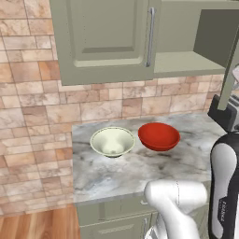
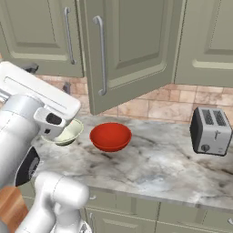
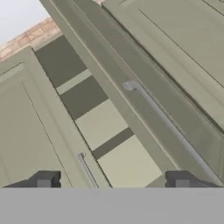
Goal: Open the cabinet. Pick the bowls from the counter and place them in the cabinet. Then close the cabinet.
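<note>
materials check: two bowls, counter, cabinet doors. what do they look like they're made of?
Red bowl: glazed ceramic or plastic; glossy sheen.
Cream bowl: likely ceramic, duller finish.
Counter: polished marble-like stone; grey-white with dark veins.
Cabinet: painted wood by the look; matte sage green, raised panels, brushed-metal bar handle.

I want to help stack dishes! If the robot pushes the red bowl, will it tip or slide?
The red bowl looks glossy, so it would probably slide on the smooth counter. It sits wide and low, so tipping seems unlikely. Pushed left, it might bump the cream bowl close beside it.
</note>
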Controlling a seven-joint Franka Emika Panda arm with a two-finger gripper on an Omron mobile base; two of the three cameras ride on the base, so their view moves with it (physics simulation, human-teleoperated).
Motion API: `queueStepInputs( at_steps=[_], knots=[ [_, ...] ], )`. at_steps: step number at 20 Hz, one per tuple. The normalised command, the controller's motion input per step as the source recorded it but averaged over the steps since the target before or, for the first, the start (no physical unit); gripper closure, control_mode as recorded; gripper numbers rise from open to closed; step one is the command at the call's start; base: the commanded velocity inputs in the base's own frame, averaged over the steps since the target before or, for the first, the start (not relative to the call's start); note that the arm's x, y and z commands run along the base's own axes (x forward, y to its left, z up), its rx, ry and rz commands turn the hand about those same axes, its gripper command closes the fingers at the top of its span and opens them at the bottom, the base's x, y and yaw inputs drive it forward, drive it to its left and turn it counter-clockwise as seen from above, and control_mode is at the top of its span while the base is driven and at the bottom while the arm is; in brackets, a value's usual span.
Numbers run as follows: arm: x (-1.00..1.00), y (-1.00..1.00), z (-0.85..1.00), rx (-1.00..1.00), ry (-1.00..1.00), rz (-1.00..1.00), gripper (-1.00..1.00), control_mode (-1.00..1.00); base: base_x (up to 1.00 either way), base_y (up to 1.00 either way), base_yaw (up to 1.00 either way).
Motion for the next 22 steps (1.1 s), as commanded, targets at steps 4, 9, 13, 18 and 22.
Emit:
queueStepInputs(
  at_steps=[4, 9, 13, 18, 22],
  knots=[
    [0.35, 0.6, -0.01, 0.0, -0.1, -0.18, -1.0, -1.0, 0.0, 0.0, 0.0],
    [0.76, 0.17, -0.18, -0.02, 0.0, -0.12, -1.0, -1.0, 0.0, 0.0, 0.0],
    [0.69, -0.11, -0.32, -0.02, 0.0, -0.09, -1.0, -1.0, 0.0, 0.0, 0.0],
    [0.52, -0.26, -0.15, -0.02, 0.0, -0.17, -1.0, -1.0, 0.0, 0.0, 0.0],
    [0.46, -0.23, -0.06, 0.0, 0.0, -0.18, -1.0, -1.0, 0.0, 0.0, 0.0]
  ],
)
